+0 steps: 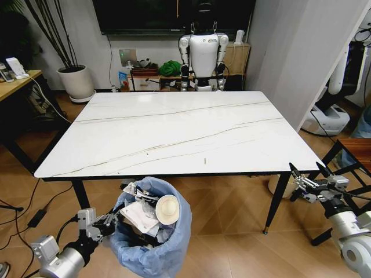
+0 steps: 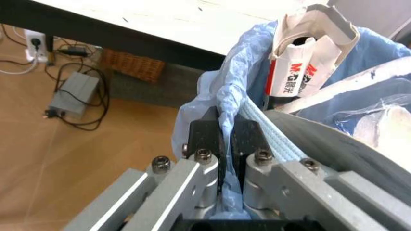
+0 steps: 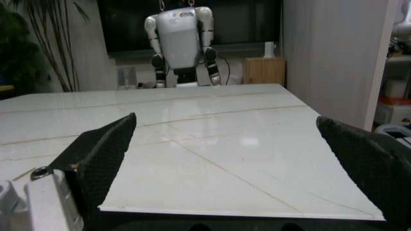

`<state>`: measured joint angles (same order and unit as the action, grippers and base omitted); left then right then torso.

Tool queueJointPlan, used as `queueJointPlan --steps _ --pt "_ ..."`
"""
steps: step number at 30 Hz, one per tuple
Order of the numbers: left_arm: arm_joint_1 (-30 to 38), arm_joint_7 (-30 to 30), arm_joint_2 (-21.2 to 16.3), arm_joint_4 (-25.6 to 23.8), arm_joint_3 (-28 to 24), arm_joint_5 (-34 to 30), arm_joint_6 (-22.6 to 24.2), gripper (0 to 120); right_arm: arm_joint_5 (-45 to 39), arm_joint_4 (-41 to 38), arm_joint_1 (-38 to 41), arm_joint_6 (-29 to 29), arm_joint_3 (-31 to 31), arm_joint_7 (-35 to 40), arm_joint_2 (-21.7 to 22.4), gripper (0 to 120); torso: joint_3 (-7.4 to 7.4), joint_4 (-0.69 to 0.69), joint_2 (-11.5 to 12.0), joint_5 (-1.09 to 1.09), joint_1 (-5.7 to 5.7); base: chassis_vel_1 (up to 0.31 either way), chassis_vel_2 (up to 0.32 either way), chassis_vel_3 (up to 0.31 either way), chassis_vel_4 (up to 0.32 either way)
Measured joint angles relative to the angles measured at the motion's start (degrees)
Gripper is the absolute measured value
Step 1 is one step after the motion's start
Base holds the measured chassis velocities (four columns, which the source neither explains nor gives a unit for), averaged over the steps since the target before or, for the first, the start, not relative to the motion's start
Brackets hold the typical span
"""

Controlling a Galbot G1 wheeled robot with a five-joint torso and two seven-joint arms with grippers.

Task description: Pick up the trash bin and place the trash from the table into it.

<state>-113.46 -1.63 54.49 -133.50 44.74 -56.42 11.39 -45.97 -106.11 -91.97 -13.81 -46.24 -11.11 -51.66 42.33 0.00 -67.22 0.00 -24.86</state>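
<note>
Your left gripper (image 2: 222, 139) is pinched shut on the rim of the trash bin (image 1: 152, 243), with the blue bag squeezed between its 2 black fingers (image 2: 204, 137). The bin hangs low in front of the table (image 1: 174, 136), just under its near edge, on your left side. It is already stuffed with trash (image 1: 145, 211): crumpled white papers, a paper cup (image 1: 167, 209) and a red and white wrapper (image 2: 292, 77) that sticks up past the rim. The table top looks almost bare, with just 2 tiny specks (image 1: 205, 160) near the front edge, so the job seems close to done. Your right gripper (image 1: 306, 182) waits by the table's right front corner with its fingers spread wide and nothing in them. Watch the left grip. It holds only a thin bit of rim and slippery bag, so the full bin could tip or slide out if you swing it fast. The tall pieces on top could fall onto the floor if the bin leans. The bin could also bump the table edge if you lift it straight up.
</note>
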Motion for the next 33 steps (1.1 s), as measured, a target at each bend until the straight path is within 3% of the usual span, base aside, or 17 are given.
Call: queueJointPlan --steps 15,33 --pt "-0.91 -0.86 3.42 2.06 0.98 12.95 -4.58 0 -0.06 0.05 0.21 0.00 0.26 0.00 0.09 100 0.00 0.00 0.00 -0.01 -0.01 0.000 0.000 0.000 0.000" --pt "0.16 -0.37 3.22 2.83 1.62 14.18 -6.82 0 -0.12 0.05 0.28 0.04 0.35 0.03 0.13 100 0.00 0.00 0.00 0.00 -0.01 0.000 0.000 0.000 0.000"
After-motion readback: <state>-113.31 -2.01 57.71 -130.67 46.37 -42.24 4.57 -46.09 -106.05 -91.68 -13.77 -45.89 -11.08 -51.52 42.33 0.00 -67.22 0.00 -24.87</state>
